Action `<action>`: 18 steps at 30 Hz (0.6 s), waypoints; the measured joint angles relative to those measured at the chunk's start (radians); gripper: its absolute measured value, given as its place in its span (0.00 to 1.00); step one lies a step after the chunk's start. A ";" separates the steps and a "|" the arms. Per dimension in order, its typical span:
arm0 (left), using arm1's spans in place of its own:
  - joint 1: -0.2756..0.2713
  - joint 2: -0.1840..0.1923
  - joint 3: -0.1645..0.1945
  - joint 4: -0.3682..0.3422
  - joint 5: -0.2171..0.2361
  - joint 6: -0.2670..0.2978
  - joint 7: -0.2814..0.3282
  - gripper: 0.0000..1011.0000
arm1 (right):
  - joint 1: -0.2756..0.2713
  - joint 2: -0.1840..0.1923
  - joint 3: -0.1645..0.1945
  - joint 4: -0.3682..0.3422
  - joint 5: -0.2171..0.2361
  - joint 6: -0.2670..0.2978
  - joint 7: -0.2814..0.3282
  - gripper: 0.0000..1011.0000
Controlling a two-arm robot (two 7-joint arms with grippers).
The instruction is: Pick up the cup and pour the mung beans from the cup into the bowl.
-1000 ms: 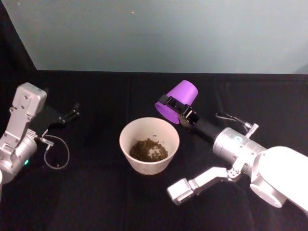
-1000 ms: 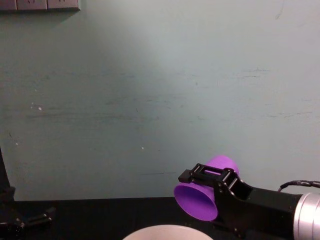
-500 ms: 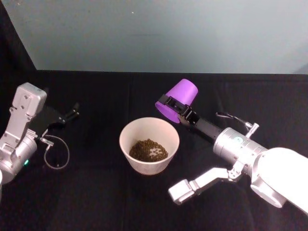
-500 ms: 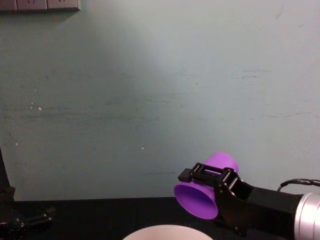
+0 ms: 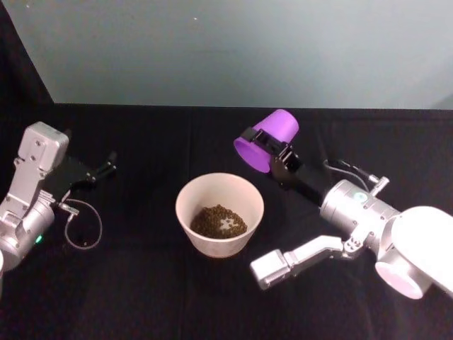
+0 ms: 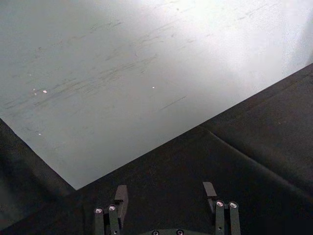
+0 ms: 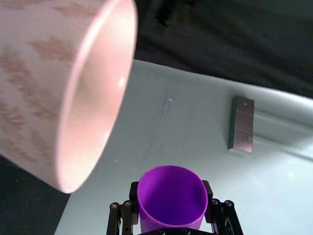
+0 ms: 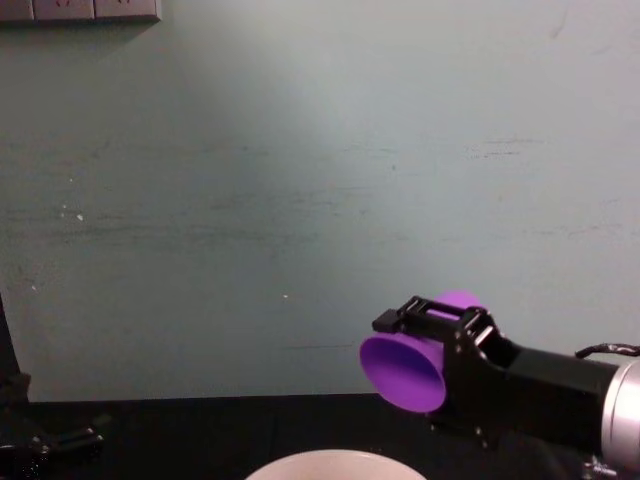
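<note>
While the cup (image 5: 279, 124) is pinched tilted in the right gripper (image 5: 267, 144) over the table (image 5: 141, 283), between the far edge and the bowl (image 5: 185, 195) holding the mung beans (image 5: 218, 221), and the left gripper (image 5: 106, 164) is parked spread near the left edge, the bowl could be clipped by a careless set-down.

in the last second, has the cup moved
Yes. In the head view the cup, held by the right gripper, has drifted right and farther back from the bowl.
</note>
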 joint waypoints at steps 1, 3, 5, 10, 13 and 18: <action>0.000 0.000 0.000 0.000 0.000 0.000 0.000 0.99 | -0.002 -0.001 0.006 0.000 0.010 -0.004 0.000 0.73; 0.000 0.000 0.000 0.000 0.000 0.000 0.000 0.99 | -0.007 -0.005 0.024 0.001 0.042 -0.017 0.000 0.73; 0.000 0.000 0.000 0.000 0.000 0.000 0.000 0.99 | -0.011 -0.006 0.037 0.001 0.068 -0.029 0.001 0.73; 0.000 0.000 0.000 0.000 0.000 0.000 0.000 0.99 | -0.028 -0.016 0.085 0.002 0.169 -0.075 0.019 0.73; 0.000 0.000 0.000 0.000 0.000 0.000 0.000 0.99 | -0.037 -0.023 0.112 0.004 0.232 -0.102 0.033 0.73; 0.000 0.000 0.000 0.000 0.000 0.000 0.000 0.99 | -0.051 -0.042 0.165 0.018 0.368 -0.160 0.067 0.73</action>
